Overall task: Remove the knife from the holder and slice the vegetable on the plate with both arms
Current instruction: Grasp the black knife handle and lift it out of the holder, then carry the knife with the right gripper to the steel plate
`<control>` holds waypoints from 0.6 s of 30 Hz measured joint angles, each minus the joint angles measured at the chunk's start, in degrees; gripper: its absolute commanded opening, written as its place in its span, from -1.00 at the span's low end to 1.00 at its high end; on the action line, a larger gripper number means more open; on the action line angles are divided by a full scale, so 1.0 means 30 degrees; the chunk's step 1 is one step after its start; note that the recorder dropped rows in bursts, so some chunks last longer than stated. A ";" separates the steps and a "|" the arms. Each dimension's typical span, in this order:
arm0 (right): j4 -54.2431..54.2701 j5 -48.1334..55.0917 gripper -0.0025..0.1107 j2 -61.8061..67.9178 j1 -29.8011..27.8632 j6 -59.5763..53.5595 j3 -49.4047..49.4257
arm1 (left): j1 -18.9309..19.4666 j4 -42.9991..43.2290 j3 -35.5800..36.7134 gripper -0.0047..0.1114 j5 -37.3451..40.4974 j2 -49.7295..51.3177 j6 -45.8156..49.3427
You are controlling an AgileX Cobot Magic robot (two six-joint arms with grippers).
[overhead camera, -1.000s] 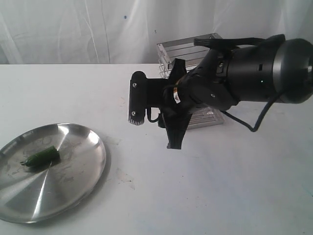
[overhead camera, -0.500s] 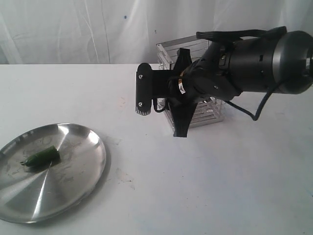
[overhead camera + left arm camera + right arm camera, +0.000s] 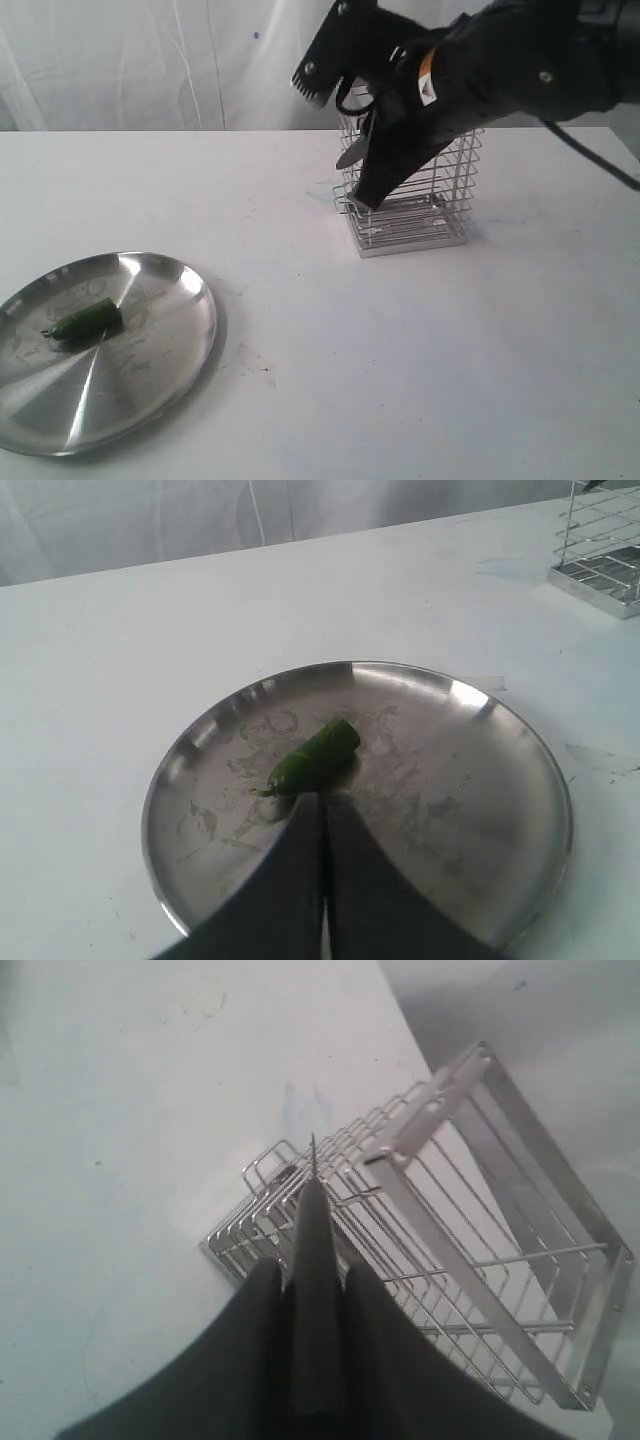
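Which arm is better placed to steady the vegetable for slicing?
Left. Its shut jaws point toward the vegetable from short of the plate; the right arm is up at the holder, gripping the knife.

- A white, faintly smudged table (image 3: 400, 350) is carrying two items.
- A steel plate (image 3: 150, 350) is lying at its near edge.
- A wire holder (image 3: 430, 215) is standing upright, well apart from the plate.

The right arm (image 3: 520, 60) covers the top of the holder (image 3: 450, 185) and runs off the exterior view's edge. The handle of the knife (image 3: 312, 1200) is buried between the 2 fingers of the right gripper (image 3: 310, 1268). The plate (image 3: 150, 380) is clipped at the exterior view's left edge. The left wrist view catches only 1 corner of the holder.
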 measured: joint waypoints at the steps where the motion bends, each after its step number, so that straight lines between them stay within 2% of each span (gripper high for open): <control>1: 0.0135 0.0134 -0.86 -0.0330 0.0000 0.0442 0.0000 | 0.0000 0.0000 0.0000 -0.92 0.0000 0.0000 0.0000; 13: 0.4718 0.2281 -0.90 -0.3374 0.0000 0.1619 -0.0009 | 0.0000 0.0000 0.0000 -0.92 0.0000 0.0000 0.0000; 18: 0.6307 0.2866 -0.96 -0.4851 0.0968 0.1619 0.0249 | 0.0000 0.0000 0.0000 -0.92 0.0000 0.0000 0.0000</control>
